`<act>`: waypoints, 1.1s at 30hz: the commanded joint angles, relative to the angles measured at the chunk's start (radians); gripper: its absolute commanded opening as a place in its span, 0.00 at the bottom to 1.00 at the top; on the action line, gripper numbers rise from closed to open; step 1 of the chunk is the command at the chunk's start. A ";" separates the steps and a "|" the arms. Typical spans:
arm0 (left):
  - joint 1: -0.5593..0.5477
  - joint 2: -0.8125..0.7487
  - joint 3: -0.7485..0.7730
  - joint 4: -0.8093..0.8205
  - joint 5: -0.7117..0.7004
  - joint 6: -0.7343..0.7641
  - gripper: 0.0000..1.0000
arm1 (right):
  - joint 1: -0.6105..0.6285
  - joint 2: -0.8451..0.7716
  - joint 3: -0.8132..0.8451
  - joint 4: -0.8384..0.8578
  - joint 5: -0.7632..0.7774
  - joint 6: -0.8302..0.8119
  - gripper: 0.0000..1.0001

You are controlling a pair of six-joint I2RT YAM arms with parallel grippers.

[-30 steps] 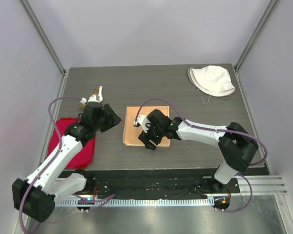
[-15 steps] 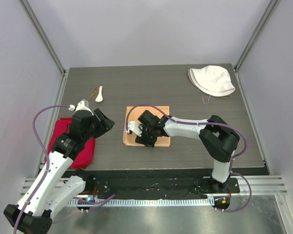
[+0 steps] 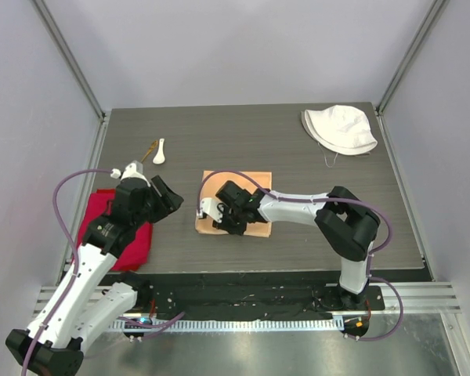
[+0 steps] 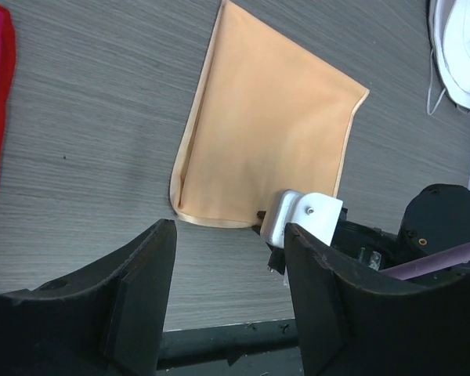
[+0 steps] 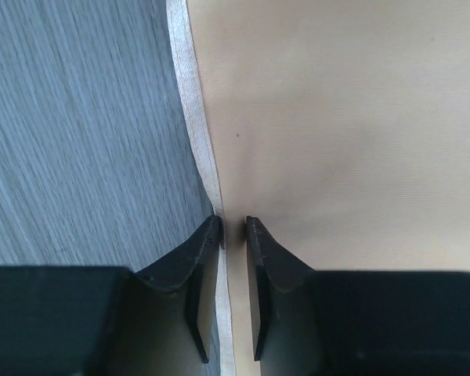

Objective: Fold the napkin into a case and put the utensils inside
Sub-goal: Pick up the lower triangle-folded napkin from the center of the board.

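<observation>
The peach-orange napkin point(image 3: 241, 196) lies flat mid-table, folded to a rectangle; it also shows in the left wrist view point(image 4: 274, 133) and fills the right wrist view point(image 5: 337, 117). My right gripper point(image 3: 212, 218) sits low at the napkin's near edge, its jaws nearly together and pinching the pale hem point(image 5: 234, 225). My left gripper point(image 3: 169, 197) hovers open and empty left of the napkin, over bare table point(image 4: 229, 231). The white spoon point(image 3: 159, 151) and gold fork point(image 3: 149, 149) lie together at the far left.
A bright red cloth point(image 3: 113, 227) lies at the left under the left arm. A white fabric hat point(image 3: 341, 129) rests in the far right corner. The table's near edge point(image 4: 219, 333) shows at the bottom of the left wrist view.
The right gripper came down at the napkin's near edge and narrowed onto the hem. The left arm drew back from the utensils toward the near left, then held still.
</observation>
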 commanded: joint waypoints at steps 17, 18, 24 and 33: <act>0.088 0.016 -0.043 -0.108 0.150 0.038 0.62 | 0.085 0.003 0.017 0.066 -0.176 0.416 0.01; 0.088 0.013 -0.043 -0.111 0.150 0.031 0.62 | 0.085 0.006 0.032 0.073 -0.194 0.433 0.01; 0.102 0.057 -0.018 -0.162 0.099 0.002 0.66 | 0.069 0.036 0.069 0.175 -0.357 0.591 0.01; 0.115 0.123 -0.032 -0.113 0.099 -0.039 0.66 | -0.023 0.092 0.034 0.365 -0.527 0.780 0.01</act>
